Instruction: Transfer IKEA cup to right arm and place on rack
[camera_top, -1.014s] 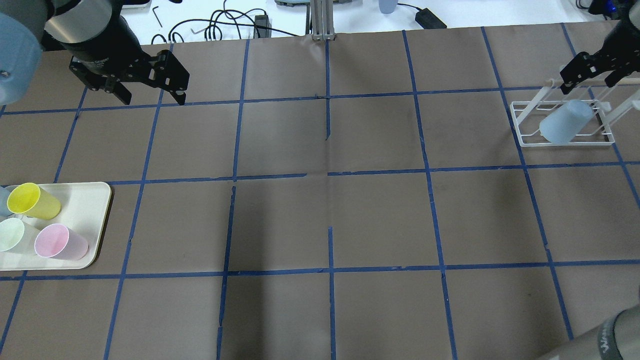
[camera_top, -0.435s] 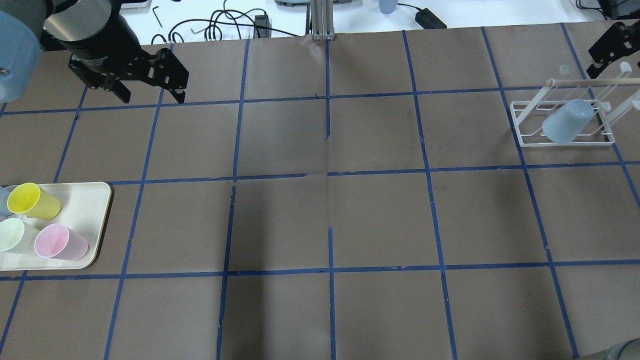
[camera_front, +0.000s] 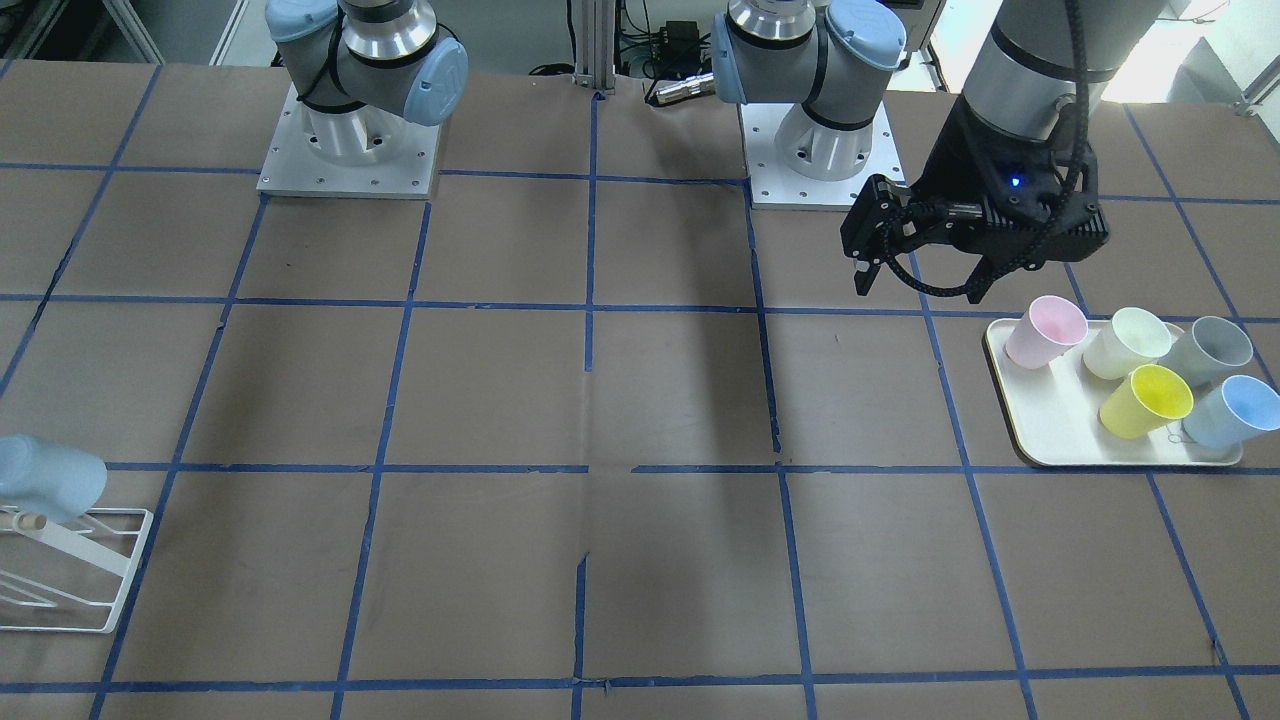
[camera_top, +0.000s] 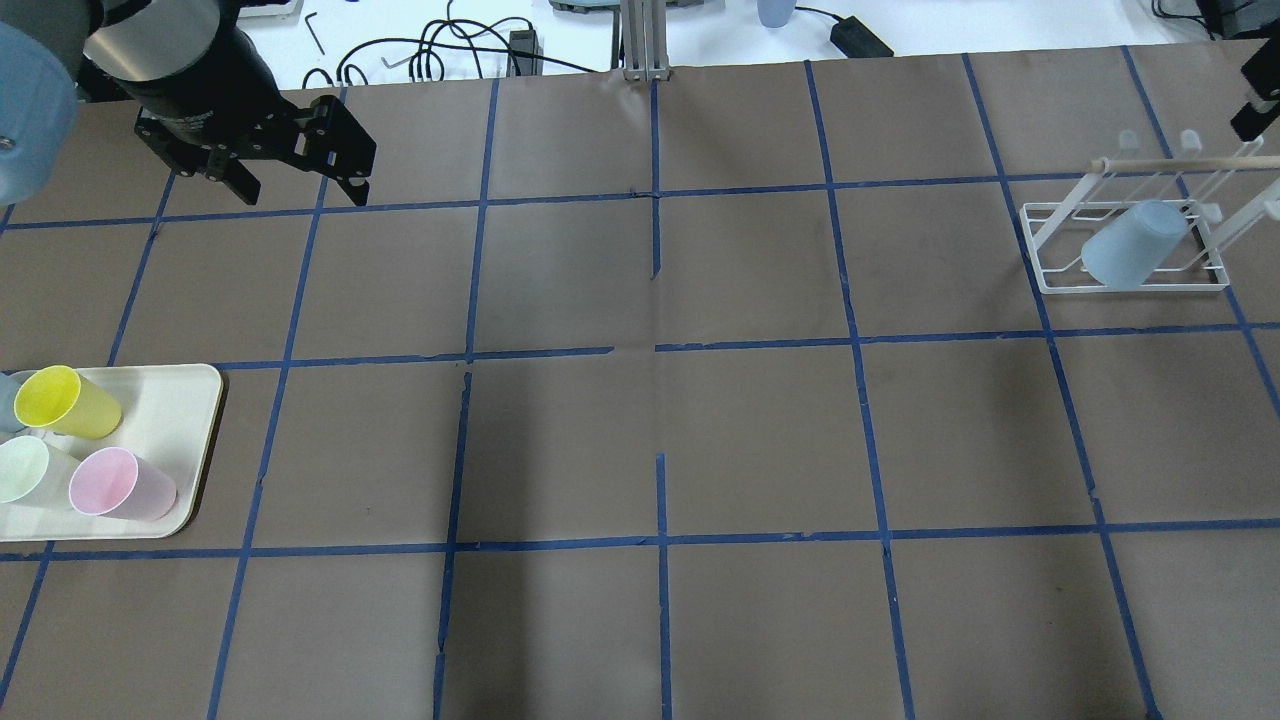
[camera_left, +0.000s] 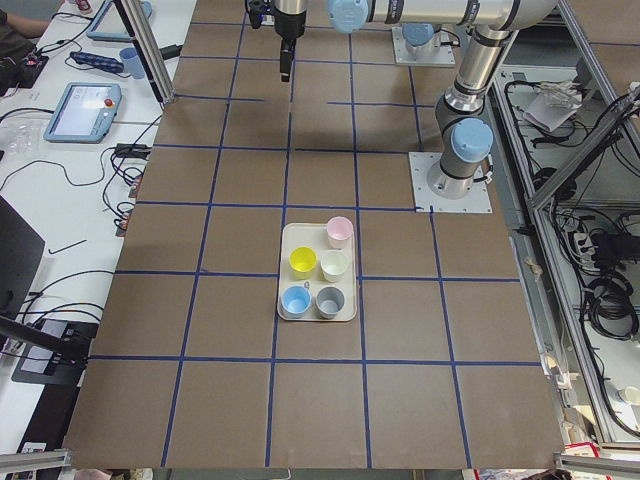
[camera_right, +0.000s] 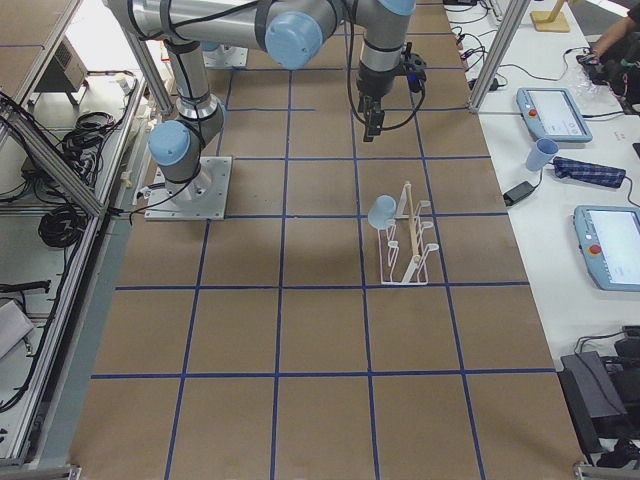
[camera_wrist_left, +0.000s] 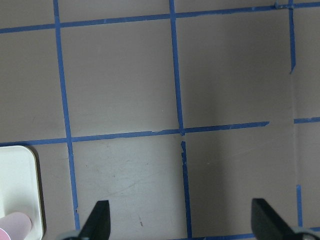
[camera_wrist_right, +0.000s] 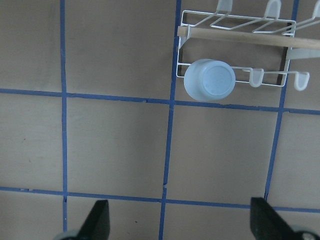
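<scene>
Overhead exterior: tray (camera_top: 170, 420) of cups (camera_top: 70, 402) lies far from rack (camera_top: 1065, 206).

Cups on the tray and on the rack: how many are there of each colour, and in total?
Pink cup: 1
Yellow cup: 1
Pale green cup: 1
Grey cup: 1
Blue: 2, the sky-blue cup on the tray and the pale blue cup on the rack
Total: 6
</scene>
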